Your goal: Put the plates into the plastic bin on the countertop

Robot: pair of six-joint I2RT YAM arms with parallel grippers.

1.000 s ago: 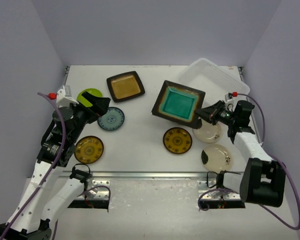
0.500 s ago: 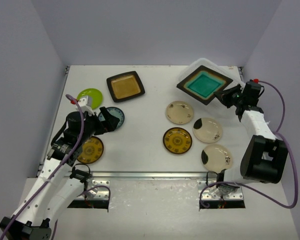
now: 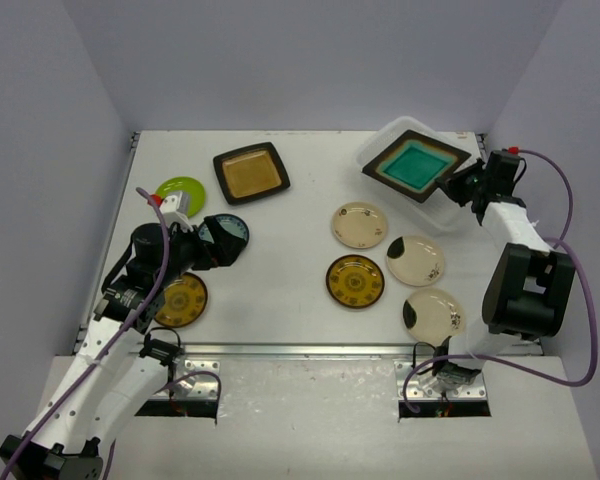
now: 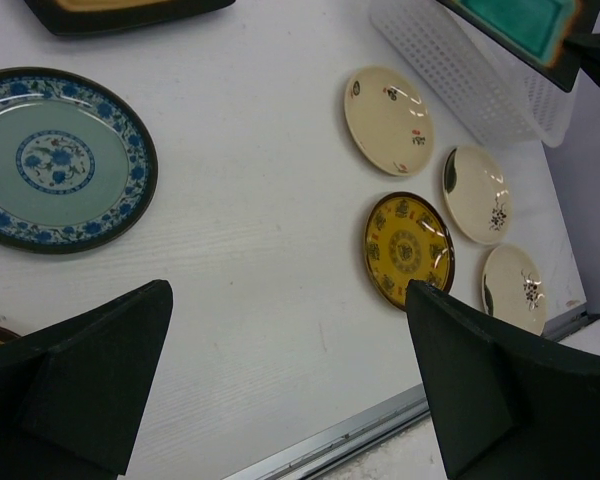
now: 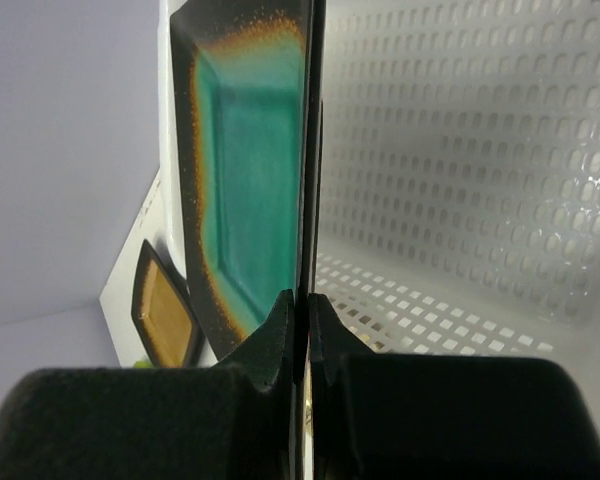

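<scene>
Nine plates were in view: two dark-rimmed squares and seven rounds. The right gripper (image 5: 305,308) was clamped on the rim of the teal square plate (image 3: 417,163), holding it tilted over the plastic bin (image 3: 392,133) at the far right corner of the countertop (image 3: 290,240). Whether the plate touched the bin could not be told. The left gripper (image 4: 285,300) hung with its jaws wide apart and nothing between them, above the blue-patterned plate (image 4: 55,160).

The amber square plate (image 3: 251,172) and a lime green plate (image 3: 180,188) lay far left. Two yellow-brown plates (image 3: 355,281) (image 3: 183,303) and three cream plates (image 3: 360,225) (image 3: 415,260) (image 3: 432,315) lay nearer. The nearest cream plate sat close to the metal front edge (image 3: 300,350). A broad bare strip of countertop ran between the left and right groups.

From above, the left gripper covered part of the blue-patterned plate and the teal plate hid most of the bin's floor. The left wrist view cut off the amber plate.
</scene>
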